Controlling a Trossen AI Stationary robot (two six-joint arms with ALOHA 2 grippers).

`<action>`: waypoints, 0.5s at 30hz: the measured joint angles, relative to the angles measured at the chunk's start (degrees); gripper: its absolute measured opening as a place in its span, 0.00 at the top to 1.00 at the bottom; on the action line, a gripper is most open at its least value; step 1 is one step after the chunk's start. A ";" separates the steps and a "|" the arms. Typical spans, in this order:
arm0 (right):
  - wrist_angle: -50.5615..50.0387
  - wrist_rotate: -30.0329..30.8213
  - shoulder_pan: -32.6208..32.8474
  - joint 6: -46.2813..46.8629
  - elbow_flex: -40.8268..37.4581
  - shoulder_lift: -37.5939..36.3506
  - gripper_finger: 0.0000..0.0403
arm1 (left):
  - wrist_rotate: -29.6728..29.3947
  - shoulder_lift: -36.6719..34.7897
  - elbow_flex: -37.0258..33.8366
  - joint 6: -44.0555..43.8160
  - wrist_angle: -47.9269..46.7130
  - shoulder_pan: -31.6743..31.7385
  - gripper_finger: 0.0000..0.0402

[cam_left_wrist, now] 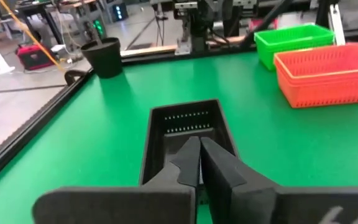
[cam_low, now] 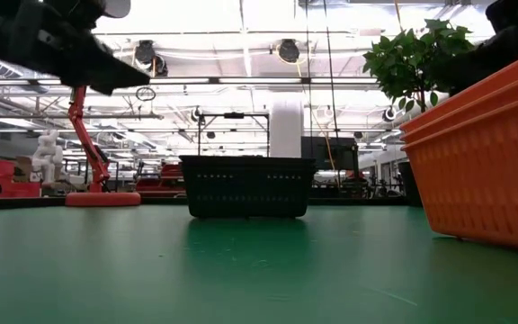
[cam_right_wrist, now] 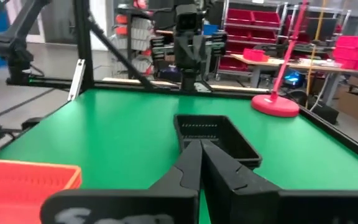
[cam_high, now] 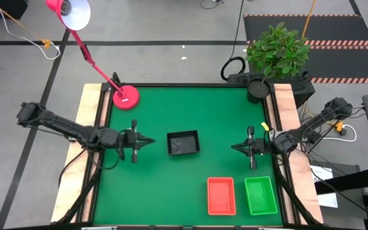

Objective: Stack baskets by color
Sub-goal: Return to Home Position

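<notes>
A black basket stands by its base on the green table's middle; it also shows in the low view. Near the front edge, right of the middle, a red-orange stack of nested baskets stands beside a green basket. My left gripper hovers left of the black basket, shut, pointing level at it. My right gripper hovers to the basket's right, shut, pointing at it. Neither touches anything.
A pink lamp base sits at the table's far left corner, its arm leaning off to the left. A potted plant and a black pot stand at the far right corner. Bare green table lies around the black basket.
</notes>
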 joint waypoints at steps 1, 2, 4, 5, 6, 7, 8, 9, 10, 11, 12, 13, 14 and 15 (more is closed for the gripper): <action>-0.24 -0.31 -0.36 -0.13 0.00 -0.08 1.00 | -0.01 -0.81 -1.15 -0.43 0.70 0.00 0.96; -0.28 -1.23 -0.73 -0.62 0.00 -0.01 1.00 | 0.00 -1.30 -2.08 -0.74 1.66 0.00 0.96; -0.37 -2.61 -1.39 -1.87 -0.02 -0.26 1.00 | 0.03 -2.32 -3.88 -0.97 2.90 0.00 0.97; -0.33 -2.82 -1.71 -2.37 -0.02 -0.57 1.00 | 0.05 -2.74 -4.60 -1.14 3.44 0.00 0.98; -0.55 -2.82 -1.95 -2.84 -0.06 -1.02 1.00 | 0.06 -3.14 -5.29 -1.22 4.19 -0.07 0.99; -0.35 -2.86 -2.16 -3.25 -0.07 -1.45 1.00 | 0.10 -3.63 -6.06 -1.29 5.07 -0.24 0.99; -0.38 -2.86 -2.29 -3.76 -0.07 -1.94 1.00 | 0.10 -4.33 -6.94 -1.30 6.42 -0.53 0.99; -0.37 -3.01 -2.40 -4.29 -0.07 -2.48 1.00 | 0.12 -5.04 -7.82 -1.31 7.92 -0.86 0.99; -0.35 -3.84 -2.51 -4.83 -0.09 -3.16 1.00 | 0.12 -5.69 -8.47 -1.33 9.13 -1.12 0.98; -0.31 -5.02 -2.54 -5.55 -0.13 -3.88 1.00 | 0.23 -6.32 -9.15 -1.41 9.81 -1.37 0.98; -0.31 -6.05 -2.56 -6.29 -0.13 -4.59 1.00 | 0.28 -6.98 -9.86 -1.55 10.05 -1.62 0.98; -0.36 -6.40 -2.56 -6.86 -0.13 -5.34 1.00 | 0.28 -7.53 -10.50 -1.84 10.29 -1.82 0.98; -0.49 -7.10 -2.56 -7.52 -0.13 -6.15 1.00 | 0.28 -8.06 -11.10 -2.12 10.78 -2.02 0.99; -0.98 -7.27 -2.56 -8.25 -0.15 -6.99 1.00 | 0.27 -8.68 -11.67 -2.44 11.18 -2.20 0.99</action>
